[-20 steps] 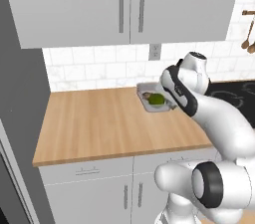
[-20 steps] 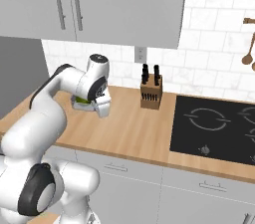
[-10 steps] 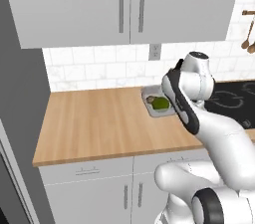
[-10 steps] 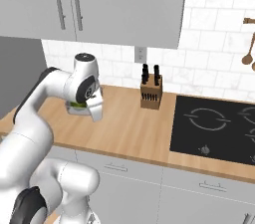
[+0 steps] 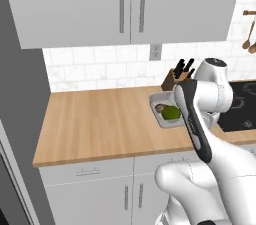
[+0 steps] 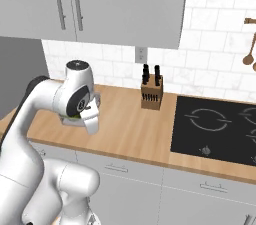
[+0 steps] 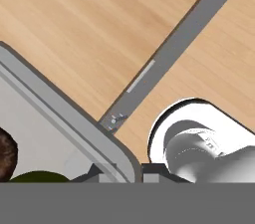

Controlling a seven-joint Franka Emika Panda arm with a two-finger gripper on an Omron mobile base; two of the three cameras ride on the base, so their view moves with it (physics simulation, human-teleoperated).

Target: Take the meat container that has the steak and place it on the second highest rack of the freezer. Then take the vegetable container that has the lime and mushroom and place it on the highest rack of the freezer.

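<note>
The vegetable container (image 5: pixel 161 107) is a shallow grey rectangular tray seen over the wooden counter (image 5: pixel 100 124), toward the counter's right end, just in front of the knife block (image 5: pixel 176 78). Whether it rests on the wood or hangs just above it cannot be told from these angles. In the left base view its long axis runs from near to far, roughly square to the counter's front edge, with one short end toward the tiled wall.

Inside it the lime (image 5: pixel 171 113) lies toward the near right, and the mushroom (image 5: pixel 161 108) sits touching it on the far left side. In the hand view a rounded corner of the tray's rim (image 7: pixel 117 153) fills the lower left, with a dark brown edge of the mushroom (image 7: pixel 6 152) beside a sliver of lime (image 7: pixel 40 176).

The tool (image 7: pixel 119 174) sits at the tray's rim; its fingertips appear drawn close onto the rim wall, pinching the container, though the view is poor there.

The hob (image 6: pixel 220 124) lies to the right, well apart from the tray.
</note>
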